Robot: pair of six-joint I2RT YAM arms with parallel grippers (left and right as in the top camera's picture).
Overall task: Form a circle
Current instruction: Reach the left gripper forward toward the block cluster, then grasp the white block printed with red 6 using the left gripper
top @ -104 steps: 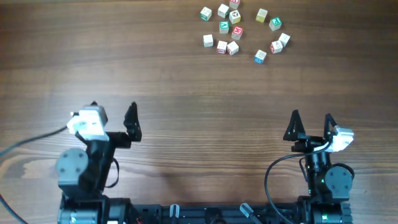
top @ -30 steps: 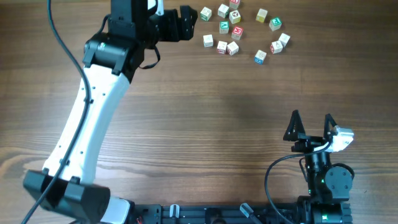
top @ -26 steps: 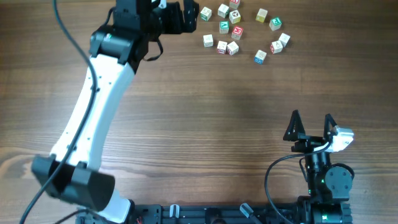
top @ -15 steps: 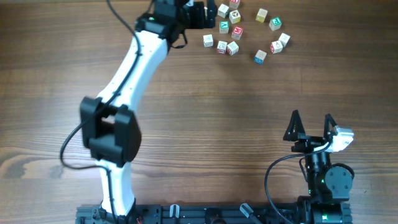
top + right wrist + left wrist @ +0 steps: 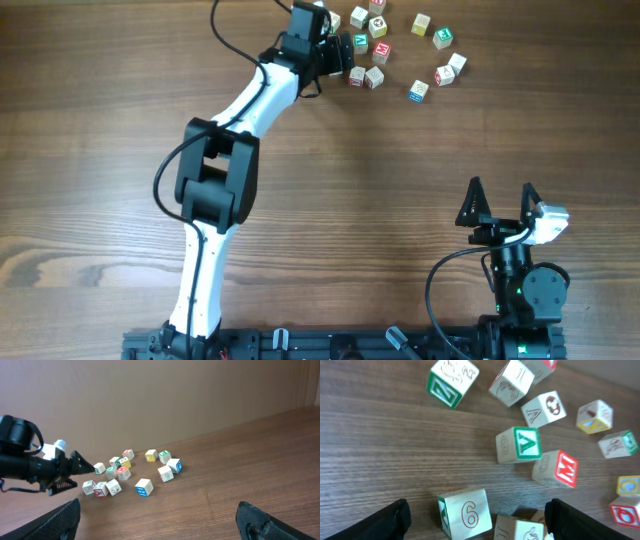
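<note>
Letter cubes (image 5: 376, 76) are found in a loose cluster on the table (image 5: 400, 170). The left hand (image 5: 477, 511) is spread wide over them, nothing gripped. A cube marked 6 (image 5: 465, 510) lies between its fingers, clear of both, with a green V cube (image 5: 520, 445) just beyond. The right hand (image 5: 500, 186), well apart, is fully open and empty.

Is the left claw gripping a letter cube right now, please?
No: the left claw stands wide open, clear of the cube marked 6 lying between its fingers.
</note>
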